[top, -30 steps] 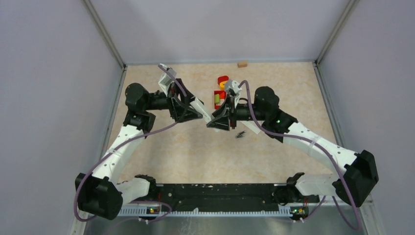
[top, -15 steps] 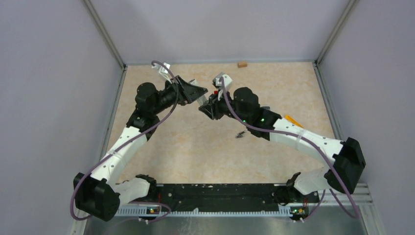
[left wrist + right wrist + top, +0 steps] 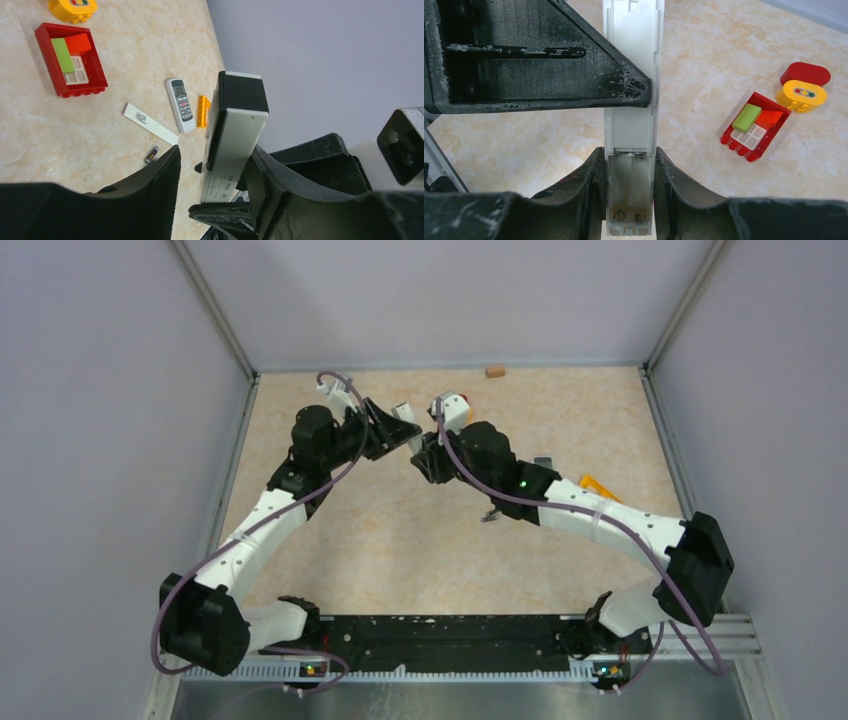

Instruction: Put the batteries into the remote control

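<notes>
Only right wrist view shows remote control [image 3: 631, 125] bay open, right gripper [image 3: 629, 152] clamping it; left gripper [image 3: 214, 155], jaws apart, masks its upper part; battery [image 3: 151, 154] lies on table [image 3: 50, 125].

The middle is barred by the left gripper [image 3: 405, 432] and right gripper [image 3: 425, 452], joined at the raised remote [image 3: 631, 125]. Bare table [image 3: 380, 550] is left toward 6 o'clock; batteries [image 3: 490, 514] are found at 5, toy blocks [image 3: 456, 400] at 1.
</notes>
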`<state>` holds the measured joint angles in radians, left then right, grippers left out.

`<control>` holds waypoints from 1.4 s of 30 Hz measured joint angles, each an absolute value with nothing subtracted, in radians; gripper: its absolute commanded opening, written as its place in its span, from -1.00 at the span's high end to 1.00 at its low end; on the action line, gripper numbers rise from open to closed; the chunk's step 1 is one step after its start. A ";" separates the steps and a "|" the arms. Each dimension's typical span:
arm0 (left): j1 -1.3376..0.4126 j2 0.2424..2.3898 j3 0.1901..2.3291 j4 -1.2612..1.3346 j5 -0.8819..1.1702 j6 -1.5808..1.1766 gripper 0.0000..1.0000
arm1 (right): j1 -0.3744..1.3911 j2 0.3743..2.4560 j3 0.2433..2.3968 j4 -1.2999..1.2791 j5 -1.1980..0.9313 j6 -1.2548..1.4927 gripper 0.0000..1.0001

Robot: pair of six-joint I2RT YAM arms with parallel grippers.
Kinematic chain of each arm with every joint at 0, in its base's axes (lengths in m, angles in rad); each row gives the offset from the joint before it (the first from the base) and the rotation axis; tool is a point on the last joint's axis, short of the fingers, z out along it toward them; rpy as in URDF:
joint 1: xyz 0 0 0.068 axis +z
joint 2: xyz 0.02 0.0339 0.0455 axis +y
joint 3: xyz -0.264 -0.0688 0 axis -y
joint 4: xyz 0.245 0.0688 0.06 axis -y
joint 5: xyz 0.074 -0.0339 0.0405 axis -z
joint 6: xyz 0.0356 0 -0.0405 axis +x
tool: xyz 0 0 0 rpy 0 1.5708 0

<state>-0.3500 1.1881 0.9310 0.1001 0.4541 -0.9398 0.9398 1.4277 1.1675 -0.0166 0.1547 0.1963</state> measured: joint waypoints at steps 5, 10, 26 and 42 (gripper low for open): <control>-0.352 1.209 0.931 0.116 0.484 -0.950 0.86 | 0.940 1.441 1.175 -0.036 0.133 0.213 1.00; -0.353 1.212 0.931 0.120 0.492 -0.920 1.00 | 0.937 1.449 1.203 -0.082 0.122 0.232 -0.07; -0.352 1.213 0.931 -0.109 0.200 -0.683 1.00 | 0.721 1.281 0.999 -0.373 0.147 0.622 0.18; -0.352 1.199 0.870 -0.076 0.245 -0.667 1.00 | 0.606 1.587 0.937 -0.435 0.196 0.941 0.10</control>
<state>-0.3515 1.1992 0.8696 -0.0761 0.2451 -0.6666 0.6056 1.5867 0.9375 -0.4347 0.1955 0.9405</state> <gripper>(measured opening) 0.312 0.457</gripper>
